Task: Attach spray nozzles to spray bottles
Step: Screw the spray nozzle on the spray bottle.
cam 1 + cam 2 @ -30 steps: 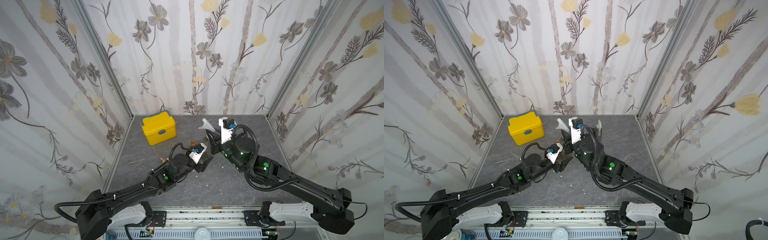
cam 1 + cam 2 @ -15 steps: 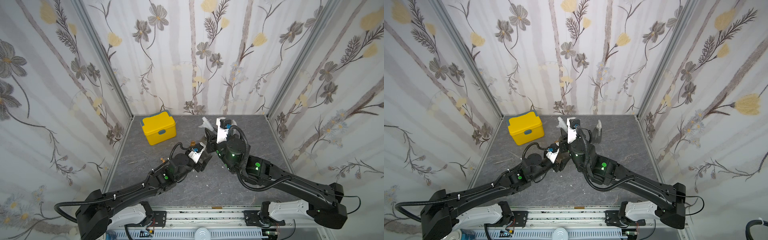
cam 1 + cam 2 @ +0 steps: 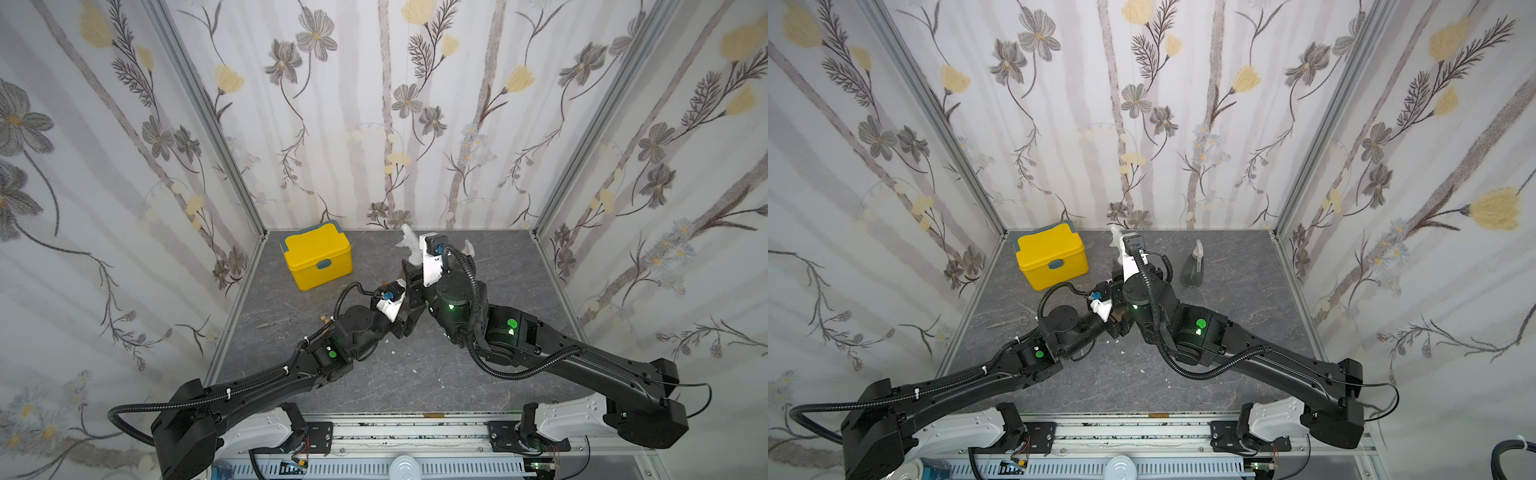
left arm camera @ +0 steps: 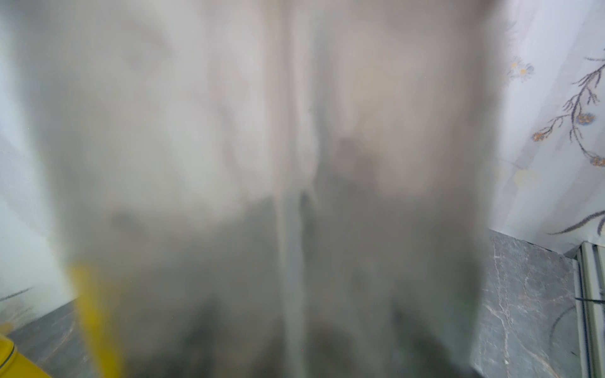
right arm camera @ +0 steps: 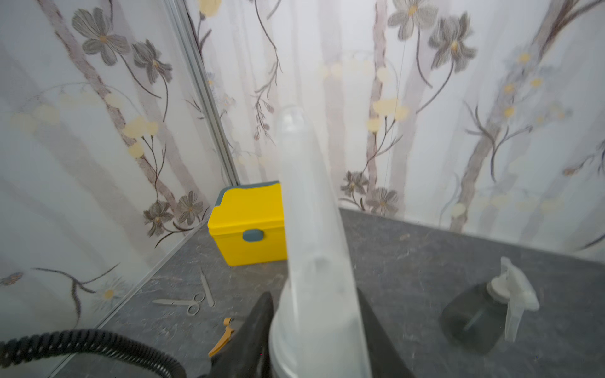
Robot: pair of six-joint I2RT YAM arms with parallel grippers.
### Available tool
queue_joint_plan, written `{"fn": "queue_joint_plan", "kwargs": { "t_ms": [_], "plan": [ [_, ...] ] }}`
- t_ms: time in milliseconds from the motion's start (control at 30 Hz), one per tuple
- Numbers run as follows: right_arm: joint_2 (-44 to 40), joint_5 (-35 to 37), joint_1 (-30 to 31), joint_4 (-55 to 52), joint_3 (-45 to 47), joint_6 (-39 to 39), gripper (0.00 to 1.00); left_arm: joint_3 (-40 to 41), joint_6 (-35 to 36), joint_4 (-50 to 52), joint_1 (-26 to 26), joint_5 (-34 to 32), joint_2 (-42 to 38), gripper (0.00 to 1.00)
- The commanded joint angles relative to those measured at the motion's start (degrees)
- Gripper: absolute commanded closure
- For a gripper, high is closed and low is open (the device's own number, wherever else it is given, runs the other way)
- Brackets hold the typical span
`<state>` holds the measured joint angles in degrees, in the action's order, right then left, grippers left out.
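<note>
In the right wrist view a clear-whitish spray nozzle [image 5: 311,229] stands upright between the black fingers [image 5: 255,330] of my right gripper [image 5: 314,327], which lie against both its sides. In both top views that nozzle [image 3: 409,245] [image 3: 1116,241] sticks up above the right gripper [image 3: 409,270]. Just below it, my left gripper [image 3: 409,309] is shut on a smoky grey spray bottle [image 4: 229,196] that blurs and fills the left wrist view, hiding the jaws. A thin tube [image 4: 291,261] runs down inside the bottle. An orange spray nozzle [image 5: 224,337] lies on the floor.
A grey spray bottle [image 3: 1192,270] [image 5: 471,314] with a clear nozzle on it stands at the back right. A yellow lidded box [image 3: 318,259] sits at the back left. Small scissors [image 3: 278,320] lie on the grey floor [image 3: 415,374] near the left wall.
My right arm has turned its wrist slightly, still above the left gripper, turning the clear nozzle with it. The left arm has stayed where it was.
</note>
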<state>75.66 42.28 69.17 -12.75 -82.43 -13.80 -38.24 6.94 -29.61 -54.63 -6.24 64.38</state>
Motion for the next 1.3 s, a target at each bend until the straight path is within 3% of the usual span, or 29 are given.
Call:
{"fn": "queue_joint_plan", "kwargs": {
  "t_ms": [0, 500, 967, 1133, 1267],
  "plan": [
    [-0.12, -3.84, 0.36, -4.56, -0.63, 1.14, 0.61, -0.77, 1.56, -8.93, 0.00, 2.00, -0.40, 0.32],
    [-3.66, -7.47, 0.79, -10.48, -2.17, 1.33, 0.44, -0.62, 1.76, -8.93, 0.09, 1.76, -0.08, 0.32],
    [-8.37, -10.18, 0.88, -15.93, -0.62, -0.44, 0.45, -0.67, 1.87, -8.95, 0.05, 1.71, 0.57, 0.32],
    [-13.93, -16.02, 0.31, -14.52, 2.55, 3.39, 0.57, -0.65, 2.00, -8.80, 0.06, 2.05, 0.70, 0.32],
    [-18.46, -33.71, -7.16, -9.92, 6.65, 9.51, 0.60, -0.70, 1.78, -8.63, 0.02, 3.97, 0.57, 0.32]
  ]
}}
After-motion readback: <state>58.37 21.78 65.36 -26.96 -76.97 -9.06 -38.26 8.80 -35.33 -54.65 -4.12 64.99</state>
